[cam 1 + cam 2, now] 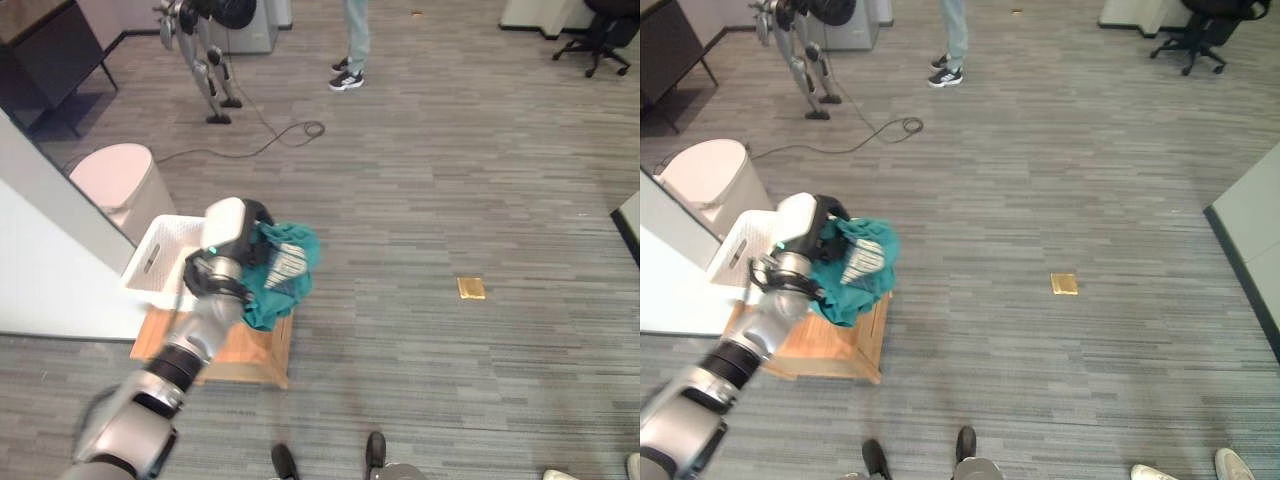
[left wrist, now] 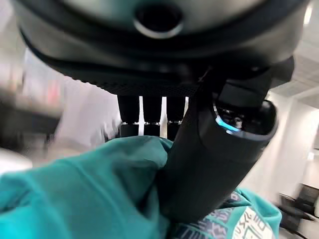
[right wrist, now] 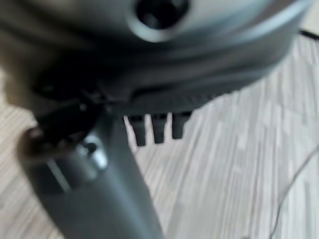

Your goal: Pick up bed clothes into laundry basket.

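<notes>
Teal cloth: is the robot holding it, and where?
Yes. The left hand pinches the teal cloth between thumb and fingers at a bunched fold near its top. The right hand holds nothing.

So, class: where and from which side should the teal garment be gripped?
At its bunched upper fold, from the basket side, as the left hand does: the teal garment hangs limp below it beside the white laundry basket, so bunched cloth gives the firmest hold.

Laundry basket (image 1: 165,250) on wooden stand (image 1: 255,350), clothes (image 1: 285,270) at its right edge, bin (image 1: 120,180) behind.
</notes>
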Available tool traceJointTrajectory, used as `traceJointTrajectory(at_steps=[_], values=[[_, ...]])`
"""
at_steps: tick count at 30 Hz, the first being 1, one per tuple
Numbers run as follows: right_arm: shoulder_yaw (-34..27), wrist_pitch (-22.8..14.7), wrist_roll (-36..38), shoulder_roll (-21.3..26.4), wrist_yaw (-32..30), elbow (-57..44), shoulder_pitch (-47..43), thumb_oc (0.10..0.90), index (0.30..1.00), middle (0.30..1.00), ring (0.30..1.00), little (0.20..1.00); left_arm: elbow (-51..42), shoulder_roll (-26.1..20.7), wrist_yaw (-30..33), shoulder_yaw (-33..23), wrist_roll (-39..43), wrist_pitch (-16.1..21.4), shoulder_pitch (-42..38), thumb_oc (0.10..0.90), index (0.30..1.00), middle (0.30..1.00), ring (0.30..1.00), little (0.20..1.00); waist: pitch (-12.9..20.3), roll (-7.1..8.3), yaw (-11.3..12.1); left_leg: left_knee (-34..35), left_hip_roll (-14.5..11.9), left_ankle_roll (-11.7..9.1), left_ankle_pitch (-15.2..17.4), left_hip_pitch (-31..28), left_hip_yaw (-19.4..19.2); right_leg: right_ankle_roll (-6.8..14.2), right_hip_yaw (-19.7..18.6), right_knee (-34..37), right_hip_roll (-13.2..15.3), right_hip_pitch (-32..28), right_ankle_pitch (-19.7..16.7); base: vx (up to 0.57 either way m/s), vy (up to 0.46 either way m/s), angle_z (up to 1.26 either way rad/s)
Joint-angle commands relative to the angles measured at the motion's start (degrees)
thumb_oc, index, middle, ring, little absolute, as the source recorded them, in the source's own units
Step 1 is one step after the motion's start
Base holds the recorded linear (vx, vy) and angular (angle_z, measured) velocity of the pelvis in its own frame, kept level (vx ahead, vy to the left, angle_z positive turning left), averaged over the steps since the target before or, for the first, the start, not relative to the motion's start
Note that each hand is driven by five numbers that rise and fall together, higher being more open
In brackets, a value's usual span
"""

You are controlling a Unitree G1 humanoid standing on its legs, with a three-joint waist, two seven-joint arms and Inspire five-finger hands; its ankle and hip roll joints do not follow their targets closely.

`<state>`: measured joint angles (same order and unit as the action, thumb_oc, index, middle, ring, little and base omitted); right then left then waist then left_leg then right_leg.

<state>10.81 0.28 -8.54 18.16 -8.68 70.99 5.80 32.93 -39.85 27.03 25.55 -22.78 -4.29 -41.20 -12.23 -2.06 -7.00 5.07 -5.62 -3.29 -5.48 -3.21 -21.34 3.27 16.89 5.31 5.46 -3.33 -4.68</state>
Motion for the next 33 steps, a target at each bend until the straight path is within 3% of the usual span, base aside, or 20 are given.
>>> traceJointTrajectory(at_steps=[1, 5, 13, 14, 16, 25, 33], values=[[0.8, -0.4, 2.6, 1.9, -0.5, -0.3, -0.5, 0.8, 0.9, 0.9, 0.9, 0.9, 0.4, -5.4, 5.2, -6.1, -2.7, 0.7, -12.2, 0.4, 0.3, 0.3, 0.3, 0.3, 3.3, 1.72, 1.9, -1.2, -3.6, -3.5, 0.3, 3.0, 0.2, 6.4, 1.3, -1.0, 2.2, -5.9, 7.8, 0.03, 0.031, -0.03], [-0.8, -1.1, 5.3, 6.3, 2.4, -0.6, -1.7, 0.8, 0.9, 0.9, 0.9, 0.9, 1.1, -11.0, 4.3, -7.7, -3.4, 0.8, -12.2, 0.4, 0.3, 0.3, 0.3, 0.3, 3.6, 2.69, 2.5, -0.8, -2.6, -2.9, 1.1, 3.2, 0.3, 7.0, 2.1, -1.3, 3.0, -5.3, 7.3, 0.04, 0.05, -0.04], [-0.9, -1.2, 5.5, 6.9, 2.8, -0.9, -1.7, 0.8, 0.9, 0.9, 0.9, 0.9, 0.7, -11.8, 4.1, -8.2, -3.9, 0.5, -11.8, 0.4, 0.3, 0.3, 0.3, 0.3, 3.8, 2.92, 2.4, -0.8, -2.1, -2.6, 1.4, 3.6, 0.6, 7.3, 2.5, -1.6, 3.4, -5.0, 7.2, 0.01, 0.027, 0.13], [-2.0, -0.8, 5.6, 8.3, 3.6, -1.1, -1.7, 0.8, 0.9, 0.9, 0.9, 0.9, 1.8, -11.0, 2.6, -9.3, -3.3, 0.5, -10.5, 0.4, 0.3, 0.3, 0.3, 0.3, 3.4, 3.72, 2.7, -0.3, -1.3, -2.1, 2.4, 3.9, 0.8, 8.0, 3.3, -2.5, 4.6, -4.2, 6.9, 0.03, 0.117, 0.05], [-2.4, -0.7, 5.6, 9.1, 3.8, -1.1, -1.8, 0.8, 0.9, 0.9, 0.9, 0.9, 3.7, -10.0, 1.8, -8.8, -3.4, 0.5, -10.4, 0.4, 0.3, 0.3, 0.3, 0.3, 3.5, 3.87, 2.5, -0.3, -0.9, -1.8, 2.7, 4.0, 0.9, 8.2, 3.6, -2.5, 4.9, -4.1, 6.7, 0.03, 0.082, 0.16], [-1.5, -1.0, 7.4, 10.7, 3.2, 0.3, -4.3, 0.8, 0.9, 0.9, 0.9, 0.9, 19.9, -5.5, 0.9, -3.8, -0.3, 1.3, -13.8, 0.4, 0.3, 0.3, 0.3, 0.3, 2.1, 5.28, 1.0, -0.2, -1.5, -1.9, 2.0, 7.3, -0.1, 8.6, 3.1, -1.5, 4.3, -0.1, 5.1, -0.03, 0.007, -0.03], [-0.8, -1.4, 8.4, 9.4, 1.9, 1.6, -4.3, 0.8, 0.9, 0.9, 0.9, 0.9, 21.0, -2.6, 2.4, -1.4, 1.5, 2.7, -16.7, 0.4, 0.3, 0.3, 0.3, 0.3, 1.8, 7.22, 0.3, -0.1, -2.2, -2.3, 1.8, 10.0, -0.4, 9.0, 3.6, -0.9, 4.4, 2.6, 4.1, 0.01, -0.007, -0.04]])
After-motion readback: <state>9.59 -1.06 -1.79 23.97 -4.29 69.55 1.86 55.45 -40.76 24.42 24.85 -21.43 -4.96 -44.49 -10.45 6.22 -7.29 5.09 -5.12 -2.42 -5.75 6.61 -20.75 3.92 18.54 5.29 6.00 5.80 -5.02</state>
